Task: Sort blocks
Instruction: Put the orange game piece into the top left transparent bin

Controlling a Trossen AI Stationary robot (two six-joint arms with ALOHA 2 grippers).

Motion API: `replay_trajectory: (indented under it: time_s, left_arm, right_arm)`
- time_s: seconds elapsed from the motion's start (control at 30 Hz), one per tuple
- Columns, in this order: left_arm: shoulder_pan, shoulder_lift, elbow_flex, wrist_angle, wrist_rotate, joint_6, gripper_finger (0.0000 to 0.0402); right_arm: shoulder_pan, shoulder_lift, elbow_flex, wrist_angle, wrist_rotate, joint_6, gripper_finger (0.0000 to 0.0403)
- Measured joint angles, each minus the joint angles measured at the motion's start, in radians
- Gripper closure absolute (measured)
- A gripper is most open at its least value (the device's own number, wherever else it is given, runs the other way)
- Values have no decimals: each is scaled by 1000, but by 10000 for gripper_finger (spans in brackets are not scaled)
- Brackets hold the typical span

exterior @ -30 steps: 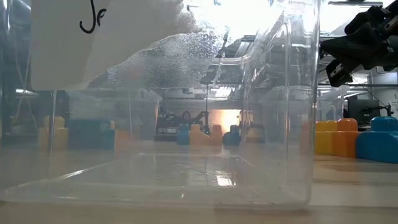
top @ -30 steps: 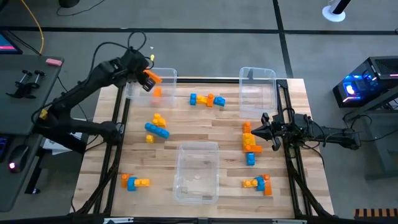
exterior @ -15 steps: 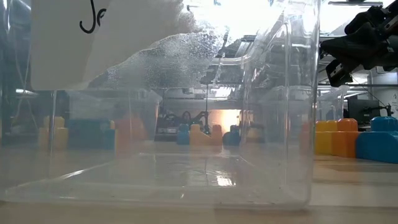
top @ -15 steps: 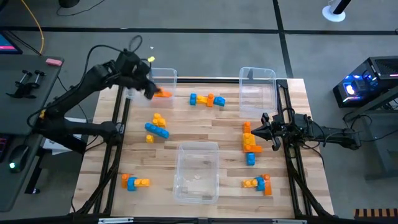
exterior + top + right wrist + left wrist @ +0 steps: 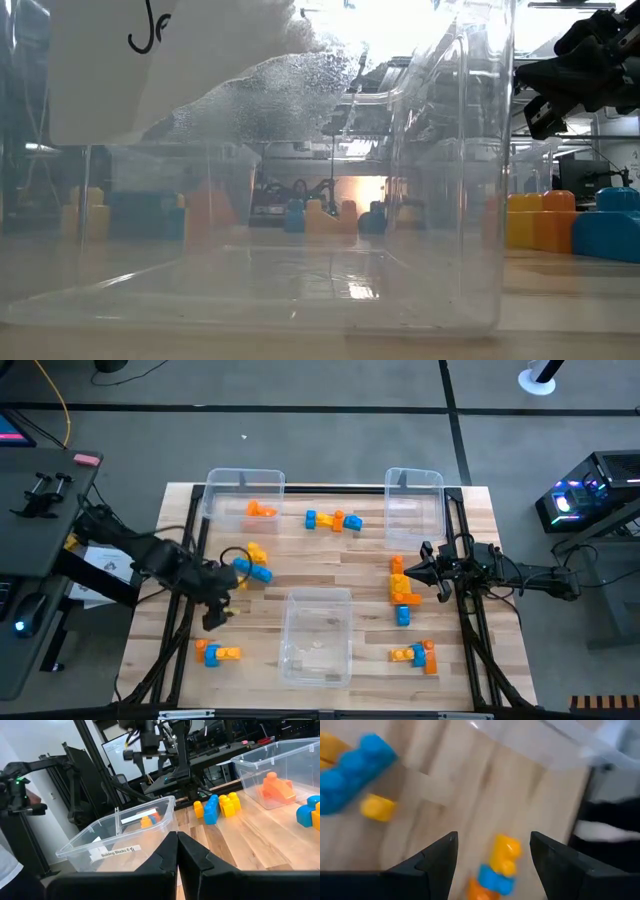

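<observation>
My left gripper (image 5: 214, 616) hangs open over the table's left part, between a yellow-and-blue cluster (image 5: 252, 563) and a near-left cluster (image 5: 217, 653) of blocks. In its wrist view the fingers (image 5: 440, 862) frame that near-left cluster (image 5: 499, 866) lying on the wood below, without touching it. An orange block (image 5: 262, 510) lies in the far-left bin (image 5: 215, 498). My right gripper (image 5: 416, 573) waits shut at the right, level, beside an orange, yellow and blue cluster (image 5: 403, 590).
A clear bin (image 5: 318, 635) stands at the near centre and another (image 5: 414, 500) at the far right. More block clusters lie at the far centre (image 5: 333, 520) and near right (image 5: 417, 655). Bare wood shows between bins and clusters.
My left gripper has let go of the orange block, which now lies in the far-left bin. The gripper has then swung quickly toward the table's near edge, turning and tipping downward, to hang over the left part of the table.
</observation>
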Motion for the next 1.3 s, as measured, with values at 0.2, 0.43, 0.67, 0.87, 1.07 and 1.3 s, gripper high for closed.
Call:
replay_trajectory:
  time_s: [0.2, 0.43, 0.67, 0.87, 1.07, 1.3]
  left_arm:
    - [259, 44, 50, 110, -111, 249, 167]
    - [742, 273, 192, 419, 154, 621, 167]
    - [837, 671, 549, 364, 163, 876, 167]
    - [909, 956, 898, 272, 105, 822, 167]
    - [947, 1152, 1073, 193, 77, 818, 167]
    - [930, 1291, 1124, 157, -36, 878, 167]
  right_arm:
    - [0, 0, 0, 0, 0, 0, 402]
    - [0, 0, 0, 0, 0, 0, 402]
    - [0, 0, 0, 0, 0, 0, 402]
    - [0, 0, 0, 0, 0, 0, 402]
    - [0, 0, 0, 0, 0, 0, 402]
    - [0, 0, 0, 0, 0, 0, 402]
